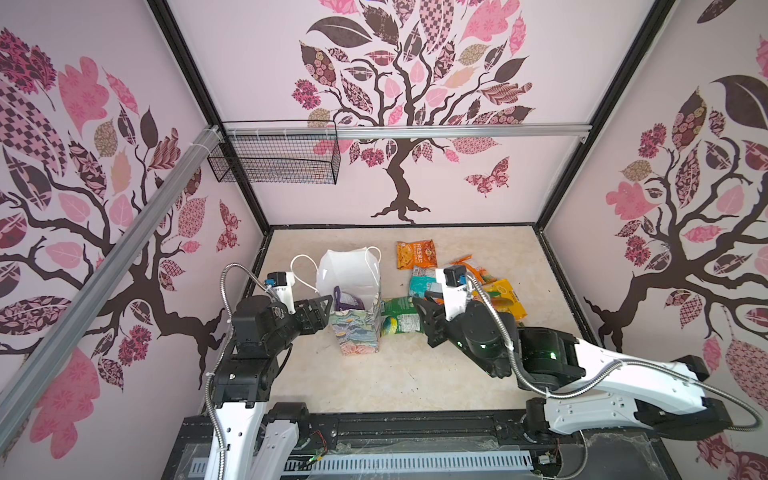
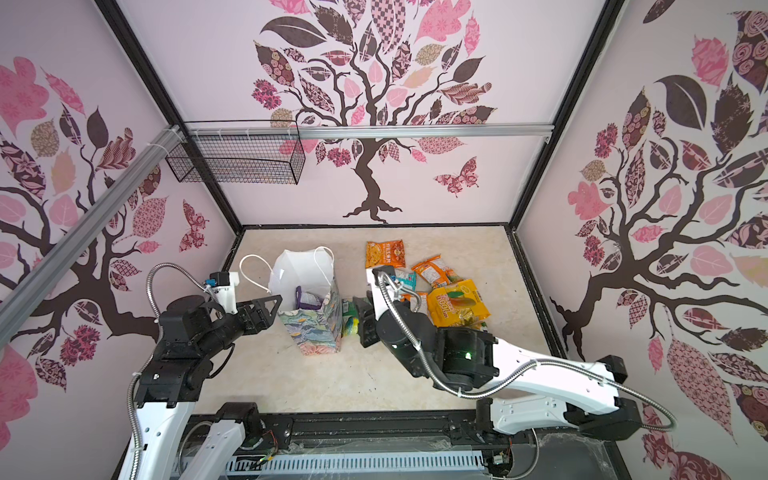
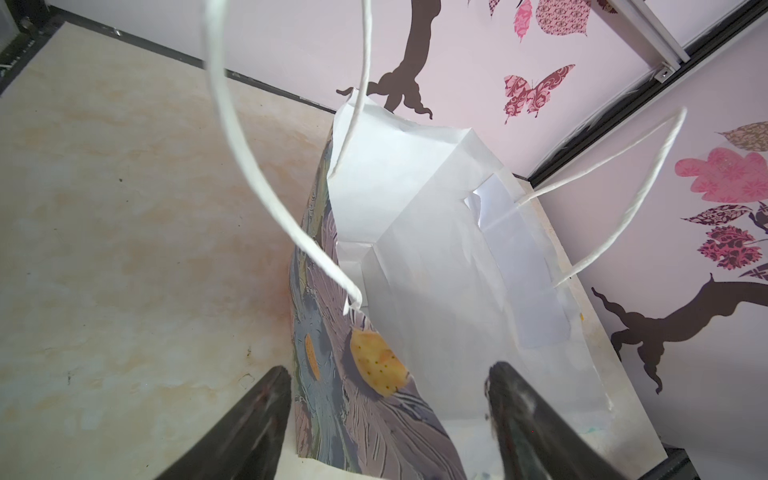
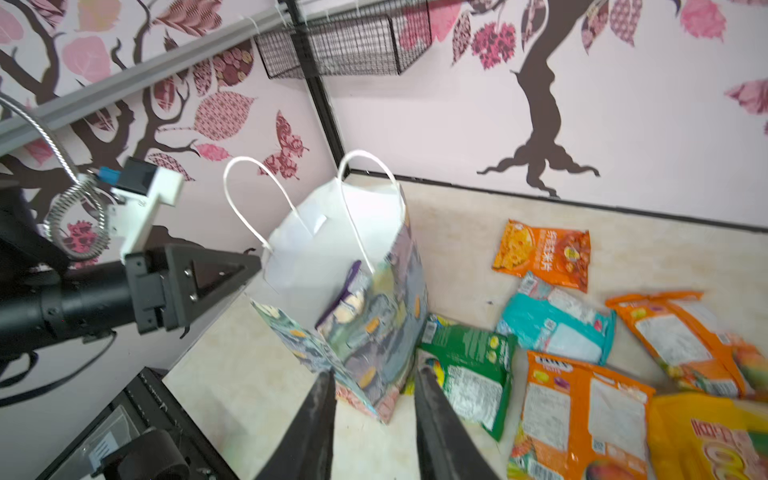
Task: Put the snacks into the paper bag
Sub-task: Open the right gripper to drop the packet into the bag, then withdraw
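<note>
Left wrist view: my left gripper (image 3: 390, 368) is spread wide at the bottom of the frame. Its two dark fingers (image 3: 257, 419) stand either side of the printed wall of the paper bag (image 3: 415, 249), and neither visibly presses on it. I hold nothing there. The bag rises through the middle of the frame, white inside, with one cord handle (image 3: 249, 166) looping across the upper left.

In both top views the bag stands upright on the table (image 1: 415, 374), just left of the frame's centre, with a purple packet (image 1: 344, 301) poking up inside it.

In the right wrist view my right gripper (image 4: 376, 370) sits at bottom centre, its jaws partly parted and empty, with the bag's lower corner just beyond the tips. The rest of the snacks (image 4: 582, 407) lie to the right of the bag. A green packet (image 4: 469, 361) is just beside its base, then comes a teal packet (image 4: 557, 324). An orange packet (image 4: 544, 253) lies higher in the frame, and a yellow packet (image 4: 706, 440) fills the lower right corner.
</note>
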Controlling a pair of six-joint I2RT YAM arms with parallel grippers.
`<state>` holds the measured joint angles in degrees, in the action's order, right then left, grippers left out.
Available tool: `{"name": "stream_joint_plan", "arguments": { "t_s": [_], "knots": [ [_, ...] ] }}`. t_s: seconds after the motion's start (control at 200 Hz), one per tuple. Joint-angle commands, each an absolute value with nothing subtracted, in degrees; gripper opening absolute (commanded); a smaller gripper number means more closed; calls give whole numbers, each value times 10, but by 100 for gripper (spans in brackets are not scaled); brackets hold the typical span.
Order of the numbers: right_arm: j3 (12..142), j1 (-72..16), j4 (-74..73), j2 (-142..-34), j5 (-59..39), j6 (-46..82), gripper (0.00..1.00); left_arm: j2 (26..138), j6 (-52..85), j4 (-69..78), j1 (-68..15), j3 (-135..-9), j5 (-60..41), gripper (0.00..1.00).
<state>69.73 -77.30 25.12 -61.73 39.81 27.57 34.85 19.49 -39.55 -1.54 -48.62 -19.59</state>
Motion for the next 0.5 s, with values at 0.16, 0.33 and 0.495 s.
{"name": "stream_joint_plan", "arguments": {
  "t_s": [0.16,0.33,0.495],
  "knots": [
    [543,-704,352,-530,311,435,36,369,190,-402,-18,-481,-185,78],
    [489,-654,367,-493,312,461,38,378,190,-403,-18,-482,-190,78],
    [441,-549,342,-489,227,454,40,380,192,-401,-20,-480,-191,78]
  ]
}}
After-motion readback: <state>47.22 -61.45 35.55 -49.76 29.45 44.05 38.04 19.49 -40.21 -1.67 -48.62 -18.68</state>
